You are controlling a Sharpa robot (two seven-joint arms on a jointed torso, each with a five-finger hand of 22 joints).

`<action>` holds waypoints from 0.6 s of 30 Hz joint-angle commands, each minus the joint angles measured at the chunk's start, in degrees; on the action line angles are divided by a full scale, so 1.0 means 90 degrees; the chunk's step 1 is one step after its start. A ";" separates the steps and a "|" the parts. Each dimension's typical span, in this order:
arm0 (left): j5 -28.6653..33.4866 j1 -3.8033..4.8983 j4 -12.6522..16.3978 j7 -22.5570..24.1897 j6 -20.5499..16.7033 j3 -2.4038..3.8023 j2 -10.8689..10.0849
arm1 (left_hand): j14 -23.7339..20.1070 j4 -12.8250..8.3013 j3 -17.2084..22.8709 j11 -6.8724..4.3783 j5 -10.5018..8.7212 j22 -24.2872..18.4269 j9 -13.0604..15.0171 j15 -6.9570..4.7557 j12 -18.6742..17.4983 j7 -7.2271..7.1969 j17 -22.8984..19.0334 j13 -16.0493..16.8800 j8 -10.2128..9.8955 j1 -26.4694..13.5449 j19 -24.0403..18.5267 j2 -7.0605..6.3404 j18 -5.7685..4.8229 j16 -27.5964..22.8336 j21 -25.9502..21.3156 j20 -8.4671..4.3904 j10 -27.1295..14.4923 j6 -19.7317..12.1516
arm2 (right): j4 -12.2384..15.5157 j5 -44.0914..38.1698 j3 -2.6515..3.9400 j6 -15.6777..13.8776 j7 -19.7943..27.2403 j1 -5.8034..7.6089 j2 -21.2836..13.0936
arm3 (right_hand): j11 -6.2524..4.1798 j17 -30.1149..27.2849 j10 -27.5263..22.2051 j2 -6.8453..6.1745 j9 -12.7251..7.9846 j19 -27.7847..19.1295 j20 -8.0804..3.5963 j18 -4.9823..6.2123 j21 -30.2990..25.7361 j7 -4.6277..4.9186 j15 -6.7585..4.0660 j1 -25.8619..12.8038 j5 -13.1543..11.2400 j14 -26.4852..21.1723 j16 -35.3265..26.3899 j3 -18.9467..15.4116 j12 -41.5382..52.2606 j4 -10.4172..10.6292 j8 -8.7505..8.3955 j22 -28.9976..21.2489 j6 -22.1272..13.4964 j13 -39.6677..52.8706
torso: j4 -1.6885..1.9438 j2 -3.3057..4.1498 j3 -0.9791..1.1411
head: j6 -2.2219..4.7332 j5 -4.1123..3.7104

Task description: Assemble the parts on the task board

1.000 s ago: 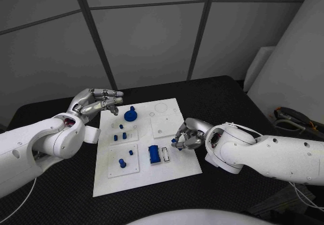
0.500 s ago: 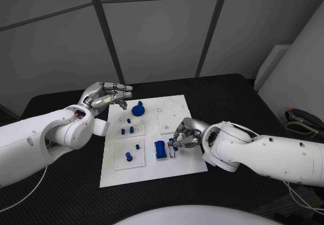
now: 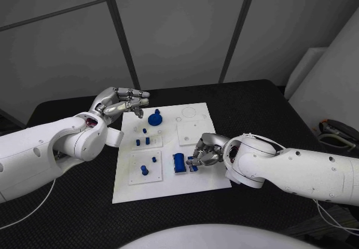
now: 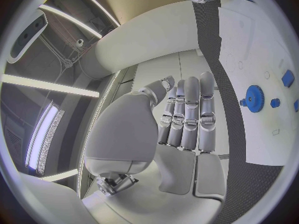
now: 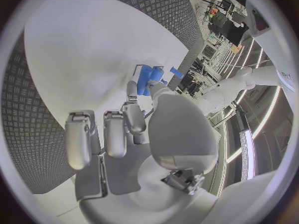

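Two hands (image 3: 123,106) (image 3: 203,154), right seemingly pinching part (image 3: 193,167)

Right hand (image 3: 203,154) now lower, fingers (image 3: 196,162) down beside the blue block (image 3: 179,163).

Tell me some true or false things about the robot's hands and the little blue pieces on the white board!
1. The right hand is down at the task board, by a small blue part next to the long blue block. True.
2. The left hand is pressing on the blue gear. False: it is beside the board's far left corner, apart from the gear, holding nothing.
3. The blue gear lies near the board's far end. True.
4. The table under the board is white. False: it is black.
5. The left hand's fingers lie side by side. True.
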 commanded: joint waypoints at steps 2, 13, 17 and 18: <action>0.0010 0.0010 0.0019 0.0028 0.0062 0.0004 -0.0009 | -0.0032 -0.0009 -0.0024 0.0005 0.0018 -0.0006 -0.0003 -0.0003 0.0020 0.0006 -0.0001 0.0006 0.0030 0.0007 -0.0019 0.0050 -0.0112 0.0035 -0.0029 0.0010 -0.0030 -0.0042 | -0.0008 -0.0269 -0.0007 0.0213 -0.0218 -0.0002 0.0001 | 0.0005 0.0950 0.0057 -0.0015 -0.0018 0.0573 -0.0050 -0.0064 0.0026 0.0007 -0.0051 -0.0071 -0.0019 0.0510 0.0024 -0.0029 0.0044 0.0000 -0.0014 0.1593 -0.0001 0.0060 | 0.0000 -0.0002 0.0005 | -0.0020 0.0001; 0.0010 0.0010 0.0018 0.0027 0.0059 0.0004 -0.0017 | -0.0032 -0.0009 -0.0024 0.0005 0.0018 -0.0006 -0.0003 -0.0003 0.0020 0.0006 -0.0001 0.0006 0.0030 0.0007 -0.0019 0.0050 -0.0112 0.0035 -0.0029 0.0010 -0.0030 -0.0042 | 0.0040 -0.0513 -0.0007 -0.0026 -0.0294 -0.0004 -0.0028 | -0.0005 0.0959 0.0094 0.0010 -0.0006 0.0586 -0.0054 -0.0069 0.0041 -0.0005 -0.0057 -0.0090 -0.0023 0.0512 0.0031 -0.0058 0.0139 0.0013 0.0009 0.1606 0.0020 0.0126 | -0.0002 -0.0003 0.0006 | -0.0026 -0.0006; 0.0010 0.0010 0.0019 0.0025 0.0058 0.0004 -0.0020 | -0.0032 -0.0009 -0.0024 0.0005 0.0018 -0.0006 -0.0003 -0.0003 0.0020 0.0006 -0.0001 0.0006 0.0030 0.0007 -0.0019 0.0050 -0.0112 0.0035 -0.0029 0.0010 -0.0030 -0.0042 | 0.0039 -0.0530 -0.0007 -0.0025 -0.0296 -0.0005 -0.0025 | -0.0009 0.0961 0.0107 0.0023 0.0000 0.0590 -0.0057 -0.0070 0.0046 -0.0010 -0.0060 -0.0116 -0.0024 0.0512 0.0033 -0.0085 0.0168 0.0031 0.0022 0.1610 0.0027 0.0148 | 0.0002 -0.0002 0.0004 | -0.0032 -0.0011; 0.0010 0.0010 0.0020 0.0025 0.0058 0.0004 -0.0021 | -0.0032 -0.0009 -0.0024 0.0005 0.0018 -0.0006 -0.0003 -0.0003 0.0020 0.0006 -0.0001 0.0006 0.0030 0.0007 -0.0019 0.0050 -0.0112 0.0035 -0.0029 0.0010 -0.0030 -0.0042 | 0.0036 -0.0532 -0.0007 -0.0020 -0.0296 -0.0005 -0.0024 | -0.0009 0.0962 0.0111 0.0026 0.0002 0.0591 -0.0058 -0.0071 0.0047 -0.0011 -0.0061 -0.0121 -0.0025 0.0512 0.0034 -0.0090 0.0178 0.0035 0.0025 0.1611 0.0029 0.0155 | 0.0000 -0.0002 0.0003 | -0.0032 -0.0007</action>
